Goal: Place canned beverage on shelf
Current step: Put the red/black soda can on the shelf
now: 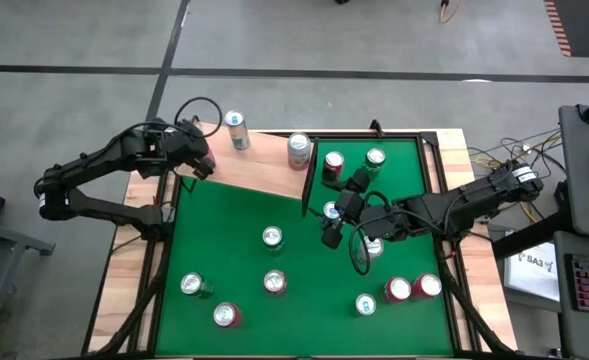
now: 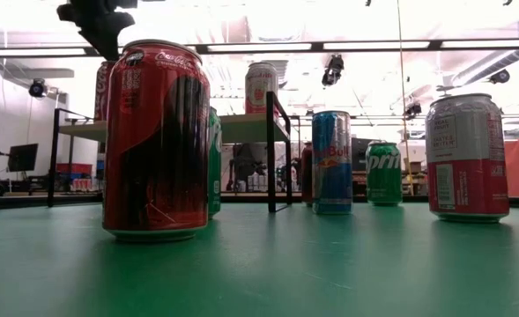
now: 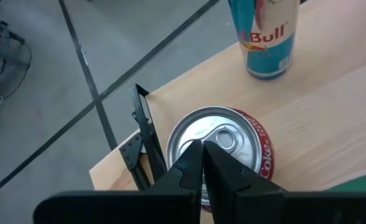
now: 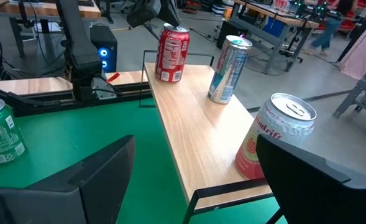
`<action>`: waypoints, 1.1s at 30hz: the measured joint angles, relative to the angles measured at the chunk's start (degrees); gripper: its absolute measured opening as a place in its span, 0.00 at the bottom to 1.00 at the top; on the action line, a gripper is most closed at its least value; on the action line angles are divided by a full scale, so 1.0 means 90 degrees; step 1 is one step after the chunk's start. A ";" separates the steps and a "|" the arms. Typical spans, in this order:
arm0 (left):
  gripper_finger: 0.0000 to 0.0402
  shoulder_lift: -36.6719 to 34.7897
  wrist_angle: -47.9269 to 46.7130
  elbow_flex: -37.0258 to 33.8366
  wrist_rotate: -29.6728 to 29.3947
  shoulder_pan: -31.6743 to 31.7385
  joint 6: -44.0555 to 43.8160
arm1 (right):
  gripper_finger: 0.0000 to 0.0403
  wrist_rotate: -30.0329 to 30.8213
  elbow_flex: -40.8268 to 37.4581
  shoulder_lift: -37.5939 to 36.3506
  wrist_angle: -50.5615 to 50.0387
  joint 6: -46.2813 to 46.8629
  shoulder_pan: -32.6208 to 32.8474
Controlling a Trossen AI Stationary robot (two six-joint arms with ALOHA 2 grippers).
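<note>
The shelf (image 1: 264, 165) is a pale wood board on dark legs at the table's far left. On its left end stands a red Coke can (image 4: 172, 53), upright on its base. My left gripper (image 3: 201, 155) is shut just over the can's silver top (image 3: 223, 134). Farther along the shelf stand a Red Bull can (image 3: 266, 37) and a pink-and-white can (image 4: 273, 137). My right gripper (image 4: 207, 186) hangs open over the green table's middle, facing the shelf, with nothing between its fingers. My left gripper's shut fingertips (image 3: 192, 158) slant down over the Coke can's top, near its rim (image 3: 183, 140) on the arm's side. Whether they touch the lid I cannot tell. The can stands upright on the shelf board.
Several cans stand on the green table (image 1: 224, 230): two near its middle (image 1: 272, 237), several along the near edge (image 1: 226, 315), two at the far right (image 1: 374, 157). A dark open frame stands at the shelf's right end. A Red Bull can (image 1: 331, 210) stands below my right gripper.
</note>
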 joint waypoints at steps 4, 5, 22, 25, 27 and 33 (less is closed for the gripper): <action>0.00 -0.0002 -0.0015 0.0027 0.0090 0.0000 -0.0160 | 0.81 0.0000 0.0000 0.0000 -0.0001 -0.0002 0.0002; 0.00 -0.0005 -0.0018 0.0034 0.0108 0.0000 -0.0188 | 0.81 0.0000 0.0000 0.0000 -0.0001 -0.0002 0.0002; 0.00 0.0002 -0.0243 0.0238 0.0334 -0.0005 -0.0643 | 0.81 0.0000 -0.0018 0.0000 -0.0127 -0.0023 0.0001; 0.00 -0.0002 -0.0194 0.0243 0.0334 -0.0016 -0.0644 | 0.81 0.0002 -0.0030 0.0000 -0.0124 -0.0051 0.0000; 0.00 -0.0005 -0.0095 0.0243 0.0326 -0.0019 -0.0620 | 0.81 0.0002 -0.0042 0.0000 -0.0125 -0.0051 0.0000; 0.00 -0.0007 0.0695 0.0245 0.0368 -0.0093 -0.0048 | 0.81 0.0005 -0.0073 0.0000 -0.0122 -0.0058 0.0000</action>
